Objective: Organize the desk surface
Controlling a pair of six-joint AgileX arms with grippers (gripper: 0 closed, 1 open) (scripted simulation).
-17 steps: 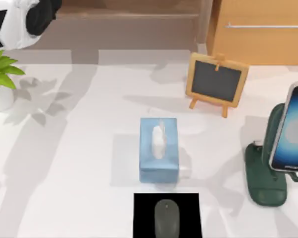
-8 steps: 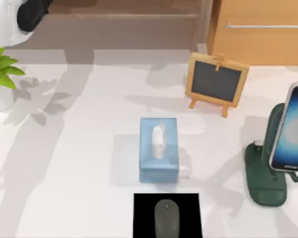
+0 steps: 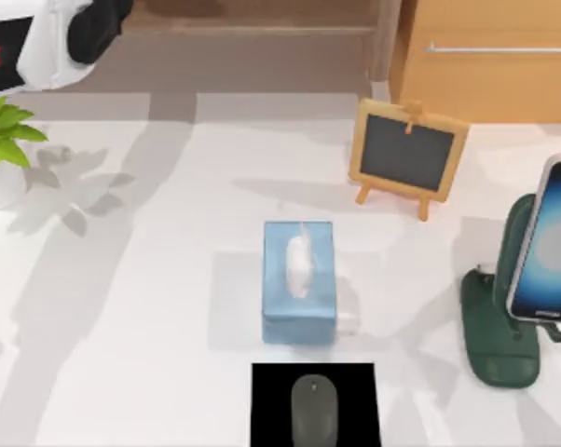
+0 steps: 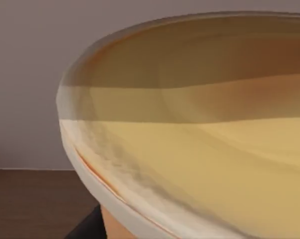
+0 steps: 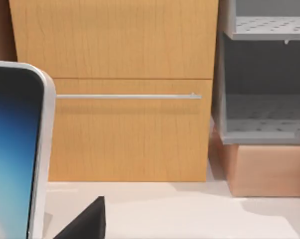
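Spreading across most of the top view, the broad smooth white desk surface (image 3: 150, 307) carried a pale blue tissue box (image 3: 299, 279) at its centre. Just nearer lay a grey computer mouse (image 3: 314, 408) on a small black square mat (image 3: 271, 410), probably for easy reach. The left arm (image 3: 47, 42) hung over the far left corner; whether either gripper was open or holding anything, I cannot tell.

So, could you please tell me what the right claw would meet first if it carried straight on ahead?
Probably the tan wooden cabinet, around its metal handle; only bare desk surface seems to lie between, though depth is unclear.
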